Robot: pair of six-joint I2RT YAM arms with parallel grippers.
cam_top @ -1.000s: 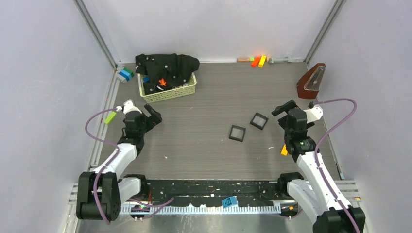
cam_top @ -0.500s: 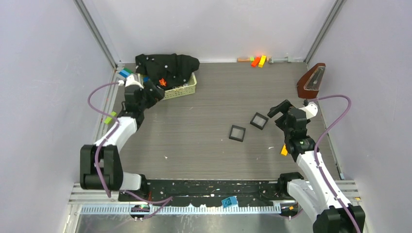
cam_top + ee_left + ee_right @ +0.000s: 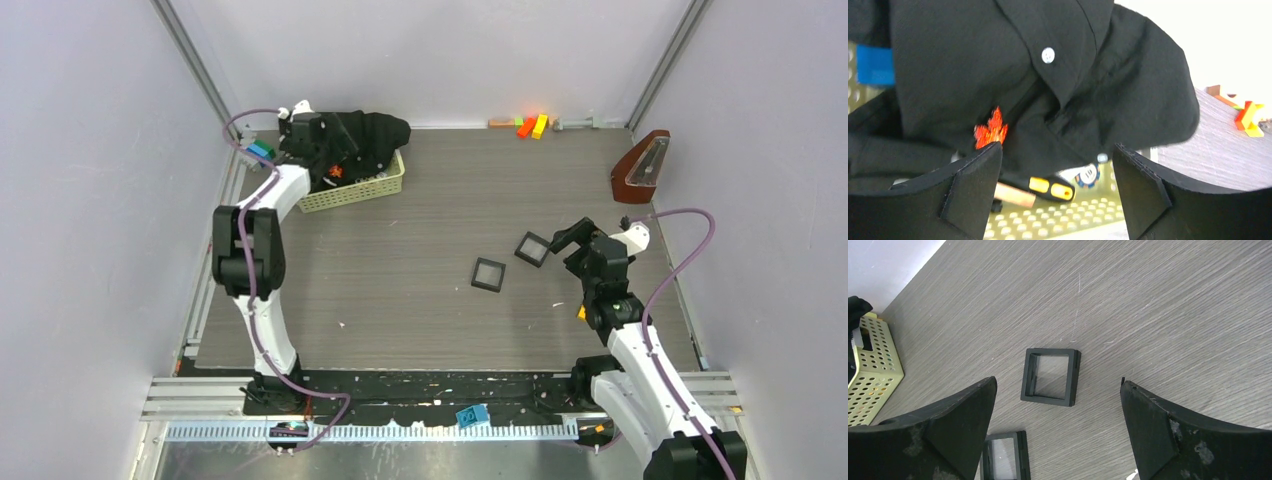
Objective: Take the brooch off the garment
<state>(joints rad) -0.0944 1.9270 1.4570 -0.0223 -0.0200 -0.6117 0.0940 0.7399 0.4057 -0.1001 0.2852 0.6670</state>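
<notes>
The black garment point(image 3: 368, 133) lies heaped over a yellow basket point(image 3: 384, 186) at the back left. The small orange-red brooch point(image 3: 336, 172) is pinned on its front fold. My left gripper point(image 3: 328, 152) hovers over the garment, open. In the left wrist view the brooch point(image 3: 990, 131) sits just above the left fingertip point(image 3: 979, 170), with cloth, the screwdriver handle, the poker chip and part of the basket between the jaws of my left gripper point(image 3: 1057, 150). My right gripper point(image 3: 566, 236) is open and empty, far off above the table. In the right wrist view it point(image 3: 1058, 384) hangs over a square black frame point(image 3: 1050, 376).
In the basket lie a black-and-yellow-handled screwdriver point(image 3: 1048, 187) and a poker chip point(image 3: 1089, 174). Two square black frames point(image 3: 488, 273) point(image 3: 533, 248) lie mid-table. Toy blocks point(image 3: 530, 125) sit by the back wall, a brown metronome point(image 3: 640, 168) at the right, and coloured blocks point(image 3: 258, 152) left of the basket.
My left arm has stretched from the left middle of the table to the basket, and its jaws have narrowed a little. The right gripper has drifted slightly left toward the frames.
</notes>
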